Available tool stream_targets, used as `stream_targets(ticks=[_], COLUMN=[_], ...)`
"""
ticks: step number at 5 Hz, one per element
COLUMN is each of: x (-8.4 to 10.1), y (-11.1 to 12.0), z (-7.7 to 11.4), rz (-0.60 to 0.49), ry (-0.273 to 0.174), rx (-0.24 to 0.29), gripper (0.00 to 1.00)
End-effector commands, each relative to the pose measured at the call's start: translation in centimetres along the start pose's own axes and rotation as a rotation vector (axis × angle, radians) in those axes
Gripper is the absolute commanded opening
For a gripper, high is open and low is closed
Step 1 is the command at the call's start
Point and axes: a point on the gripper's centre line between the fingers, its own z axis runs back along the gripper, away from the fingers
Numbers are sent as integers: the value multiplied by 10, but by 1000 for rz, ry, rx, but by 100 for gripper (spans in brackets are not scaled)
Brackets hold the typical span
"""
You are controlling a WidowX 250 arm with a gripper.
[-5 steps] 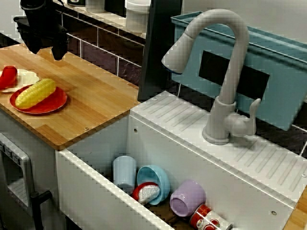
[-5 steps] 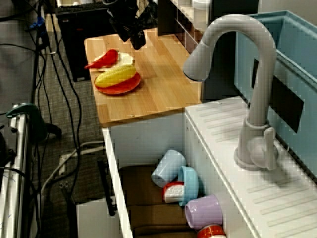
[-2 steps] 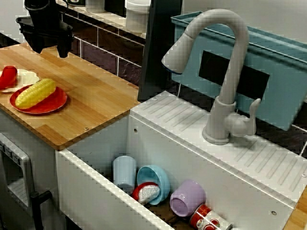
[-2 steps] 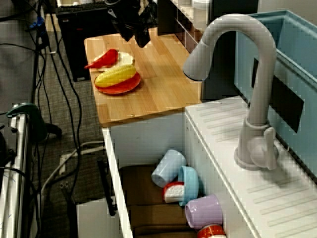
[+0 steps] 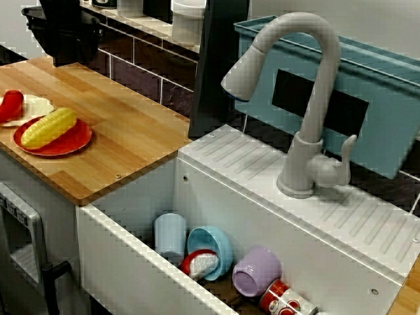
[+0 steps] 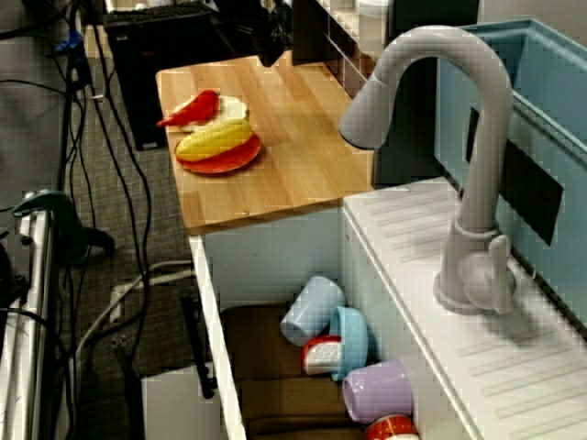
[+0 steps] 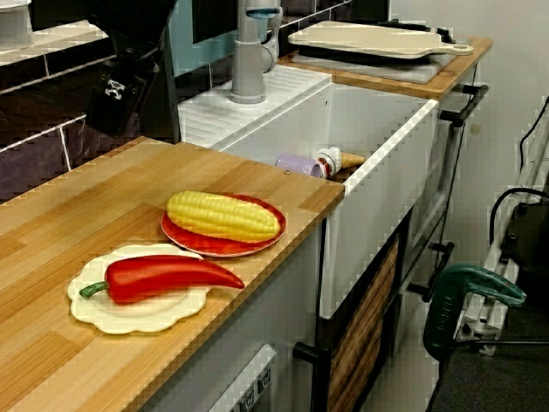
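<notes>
Hangs with gripper (image 5: 65, 51) over the wooden counter (image 5: 134, 128), at twelve o'clock from the corn (image 5: 48, 128) on its red plate (image 5: 77, 140), jaws' spacing impossible to tell.

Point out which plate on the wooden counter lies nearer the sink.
The round red plate under the corn cob; the cream scalloped plate carrying the red pepper sits beyond it, farther from the sink.

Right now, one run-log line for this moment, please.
gripper: over back of counter, jaws unclear | corn: on red plate | pepper: on pale plate | sink: cups lying inside
</notes>
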Motion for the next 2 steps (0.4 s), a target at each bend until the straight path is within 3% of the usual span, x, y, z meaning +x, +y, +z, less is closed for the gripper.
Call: stream_targets(ticks=[1, 2], x=[32, 41], y=[11, 14], z=[31, 41], rz=[20, 38], ry=[-93, -98], rx=[-3, -13], gripper=[100, 100])
